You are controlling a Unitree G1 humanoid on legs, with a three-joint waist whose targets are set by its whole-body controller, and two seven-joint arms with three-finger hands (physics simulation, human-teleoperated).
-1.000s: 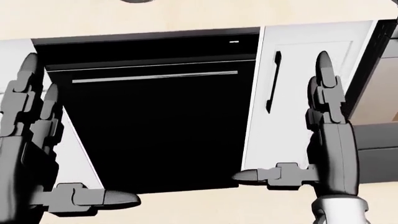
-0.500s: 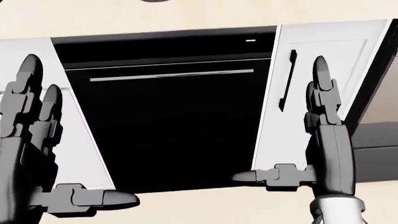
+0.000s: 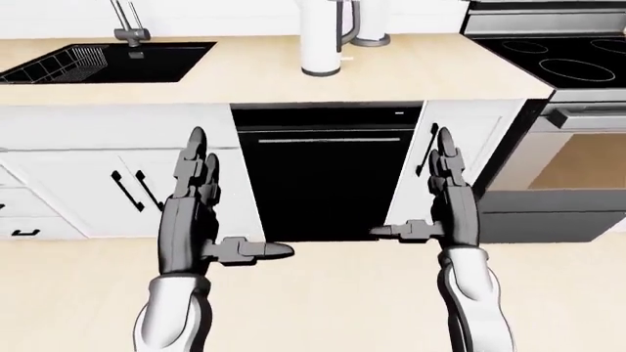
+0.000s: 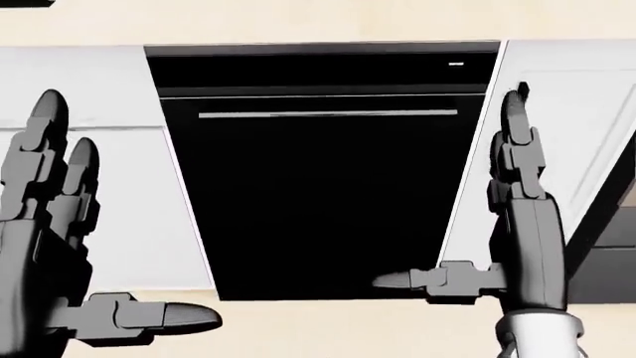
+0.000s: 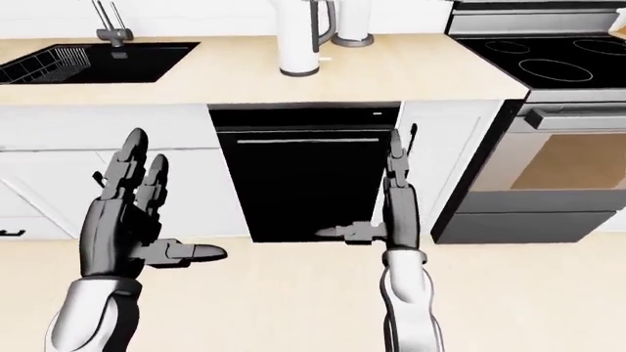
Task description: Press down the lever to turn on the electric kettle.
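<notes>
White electric kettle stands well above both spread robot hands.

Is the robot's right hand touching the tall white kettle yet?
Apart. In the left-eye view the right hand hangs low before the cabinets, while the tall white electric kettle stands up on the pale wooden counter.

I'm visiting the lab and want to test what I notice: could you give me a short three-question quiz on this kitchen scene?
1. True or false: the left robot hand is pressing the kettle's lever.
2. Multiple choice: in the left-eye view, the black dishwasher sits directly below the A) sink, B) white kettle, C) stove.
3. Fill in: the right robot hand has its fingers ____ and holds nothing.

Key:
1. False; both hands hover apart from the counter, well below the kettle.
2. B.
3. Open.
</notes>
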